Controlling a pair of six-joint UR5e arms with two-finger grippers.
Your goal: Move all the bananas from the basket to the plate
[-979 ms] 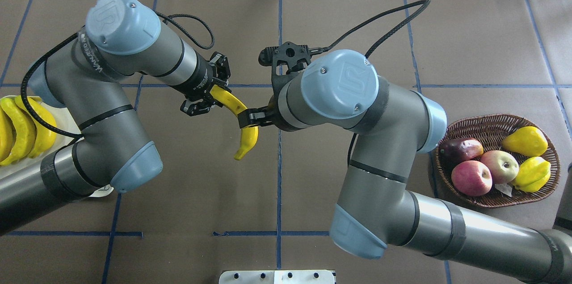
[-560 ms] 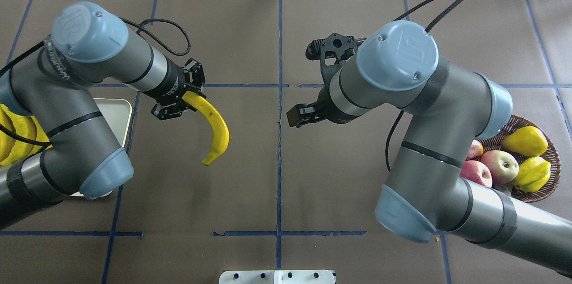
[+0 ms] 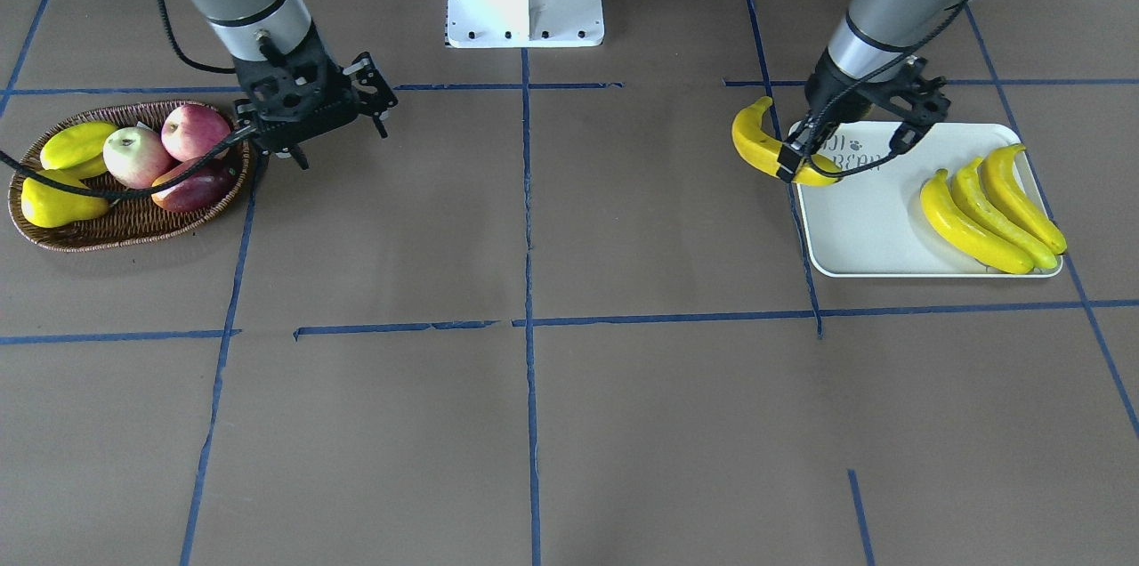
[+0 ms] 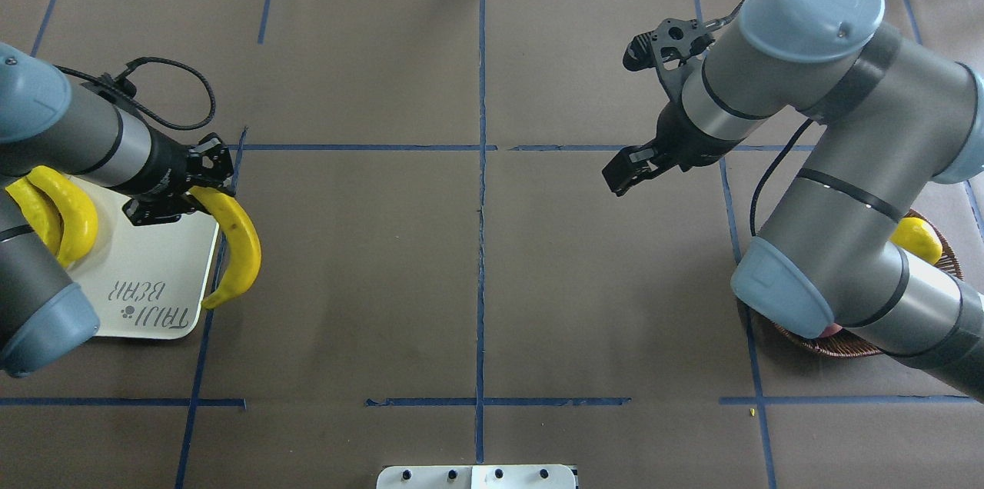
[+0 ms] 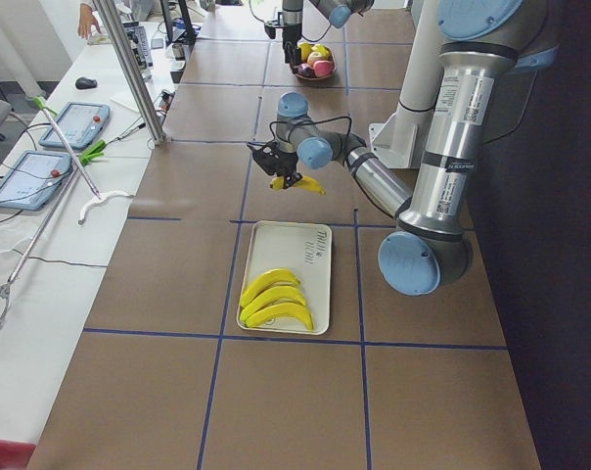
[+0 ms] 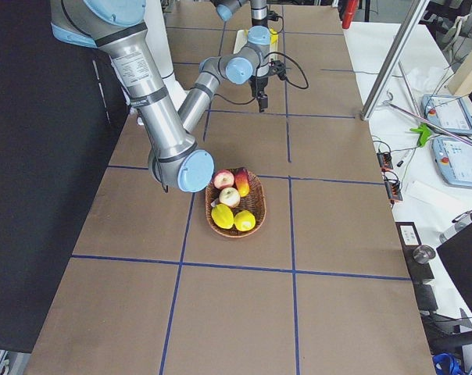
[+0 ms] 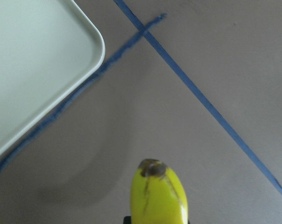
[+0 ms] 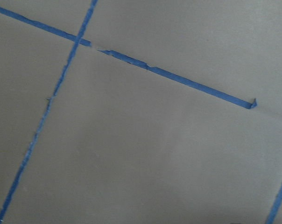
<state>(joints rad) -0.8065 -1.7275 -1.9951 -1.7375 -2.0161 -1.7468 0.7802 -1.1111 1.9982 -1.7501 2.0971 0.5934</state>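
Three bananas (image 3: 988, 210) lie side by side on the plate (image 3: 868, 232), at the end away from its lettering (image 3: 850, 155). At the plate's lettered corner, the left hand (image 4: 187, 189) is clenched on one end of a fourth banana (image 4: 242, 251). This banana hangs clear of the tabletop (image 3: 667, 424), its curved body just outside the plate's rim. The basket (image 3: 116, 232) stands well apart from the plate, at the opposite end of the tabletop, and holds apples (image 3: 138, 155) and a yellow pear (image 3: 53, 203). The right hand (image 4: 624, 170), released and empty, hovers between plate and basket, far from the plate.
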